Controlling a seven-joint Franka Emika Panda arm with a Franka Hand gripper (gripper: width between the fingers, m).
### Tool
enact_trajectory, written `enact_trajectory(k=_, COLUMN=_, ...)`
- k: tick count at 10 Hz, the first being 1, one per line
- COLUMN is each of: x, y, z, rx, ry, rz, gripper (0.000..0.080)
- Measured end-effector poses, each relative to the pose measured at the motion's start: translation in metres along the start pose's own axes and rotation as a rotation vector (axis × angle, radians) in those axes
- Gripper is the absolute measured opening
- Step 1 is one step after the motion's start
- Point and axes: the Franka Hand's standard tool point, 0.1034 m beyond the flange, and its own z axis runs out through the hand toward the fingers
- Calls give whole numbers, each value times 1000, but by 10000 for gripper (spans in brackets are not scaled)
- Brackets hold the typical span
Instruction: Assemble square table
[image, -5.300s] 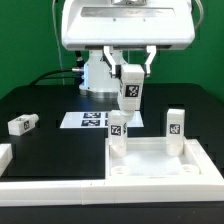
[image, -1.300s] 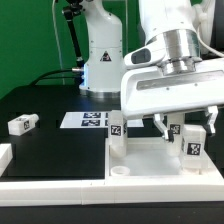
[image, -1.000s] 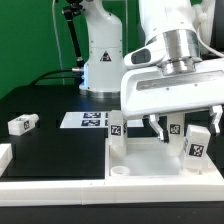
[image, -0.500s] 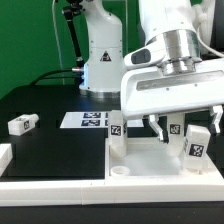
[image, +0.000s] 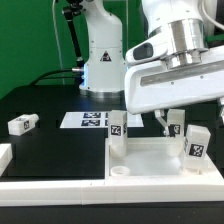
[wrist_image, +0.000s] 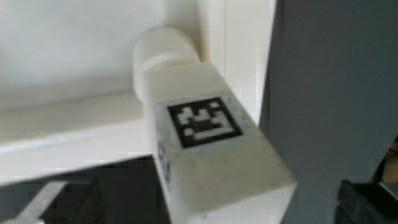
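Leg fitting is in hand: jaws stand released above an upright leg (image: 196, 143) in a corner of the square top (image: 150, 162); next comes gripping that leg again and turning it to screw it in

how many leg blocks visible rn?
4. Loose leg lies on the black table at the exterior view's left. On the square top stand the far-left leg, far-right leg and near-right leg. None seems hidden.

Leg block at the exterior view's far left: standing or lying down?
Lying down. The leg block rests lengthwise on the black table, apart from the square top.
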Motion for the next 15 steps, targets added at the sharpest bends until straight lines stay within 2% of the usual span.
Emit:
enact_trajectory(k=1, x=0, y=-2, z=1, rx=7, ry=-144, rz=39, gripper=649)
enact_trajectory(k=2, x=11, y=3, z=-1, rx=2, ry=-164, rz=38, gripper=649)
enact_trajectory(k=4, x=2, y=7, z=-3, rx=10, ry=-304, rz=43, gripper=649)
enact_trajectory(k=5, x=8, y=8, z=-2, rx=8, ry=-270, rz=42, gripper=649)
enact_trajectory(k=6, x=6, y=10, z=-1, rx=5, ry=-284, rz=40, gripper=649)
enact_trajectory(k=7, x=5, y=25, z=-3, rx=-21, ry=-350, rz=39, gripper=649)
enact_trajectory(k=8, x=12, y=31, z=-3, rx=-49, ry=-374, rz=59, gripper=649)
enact_trajectory(k=9, x=16, y=27, z=0, rx=-60, ry=-374, rz=83, gripper=649)
enact_trajectory(k=11, x=16, y=29, z=6, rx=-67, ry=-378, rz=107, gripper=649)
enact_trajectory(k=13, x=14, y=17, z=11, rx=-62, ry=-359, rz=107, gripper=649)
enact_trajectory(k=15, x=12, y=17, z=12, rx=-63, ry=-355, rz=112, gripper=622)
